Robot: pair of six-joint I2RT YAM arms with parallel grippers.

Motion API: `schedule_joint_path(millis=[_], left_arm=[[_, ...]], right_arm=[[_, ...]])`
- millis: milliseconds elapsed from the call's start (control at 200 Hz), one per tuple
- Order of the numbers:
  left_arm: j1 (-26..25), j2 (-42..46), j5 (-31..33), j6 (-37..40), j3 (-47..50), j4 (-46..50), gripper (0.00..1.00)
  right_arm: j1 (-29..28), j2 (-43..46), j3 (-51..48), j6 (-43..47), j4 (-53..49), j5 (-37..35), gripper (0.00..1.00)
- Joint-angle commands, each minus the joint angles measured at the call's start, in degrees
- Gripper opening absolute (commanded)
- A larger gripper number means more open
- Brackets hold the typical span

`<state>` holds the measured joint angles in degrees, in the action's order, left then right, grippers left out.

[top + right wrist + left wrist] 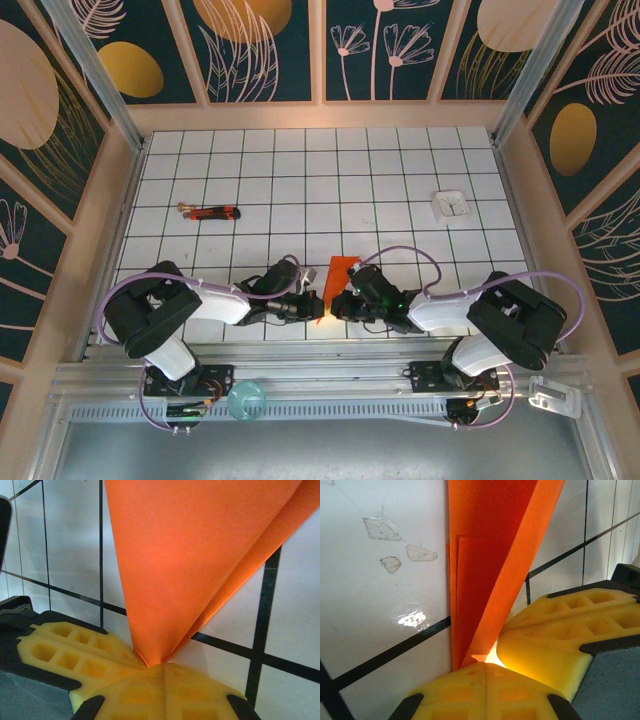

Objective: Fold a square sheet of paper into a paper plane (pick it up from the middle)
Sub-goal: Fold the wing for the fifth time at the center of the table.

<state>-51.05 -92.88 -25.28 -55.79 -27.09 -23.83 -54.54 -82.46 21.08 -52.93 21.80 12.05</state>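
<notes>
Across the near middle of the white tiled surface [300, 160], the left arm [190, 305] and the right arm [470, 310] are meeting nose to nose. Between them the paper plane [342, 270], an orange-red pointed fold, is aiming its narrow tip toward the bases while its wider end is fanning away over the tiles. The left claw [485, 682] is clamping nearly shut on that tip, and the right claw [165, 680] is pinching the same tip from the other side, just beside its partner.

They are, I judge, setting the crease at the nose. Doing this well is calling for both grips working along the fold together, never pulling apart, since thin paper is likely tearing easily.

Open tiles are lying beyond the fold. The red-and-black tool [210, 212] and the white square object [452, 205] are sitting well apart from both claws, out of any sweep.
</notes>
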Motion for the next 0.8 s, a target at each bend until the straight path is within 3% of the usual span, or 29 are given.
schedule_joint_path(millis=[0,520,791], left_arm=[[-0.11,-2.39,2.16,1.24,3.67,12.11,0.00],[-0.15,-2.57,2.51,1.29,3.80,12.15,0.00],[-0.11,-2.57,2.60,1.68,3.71,12.37,0.00]], right_arm=[[-0.69,-0.79,1.41,-0.52,2.32,-0.01,0.00],[-0.43,3.51,0.21,-0.86,-0.51,-1.52,0.00],[0.25,0.69,0.91,-0.70,2.45,0.50,0.00]])
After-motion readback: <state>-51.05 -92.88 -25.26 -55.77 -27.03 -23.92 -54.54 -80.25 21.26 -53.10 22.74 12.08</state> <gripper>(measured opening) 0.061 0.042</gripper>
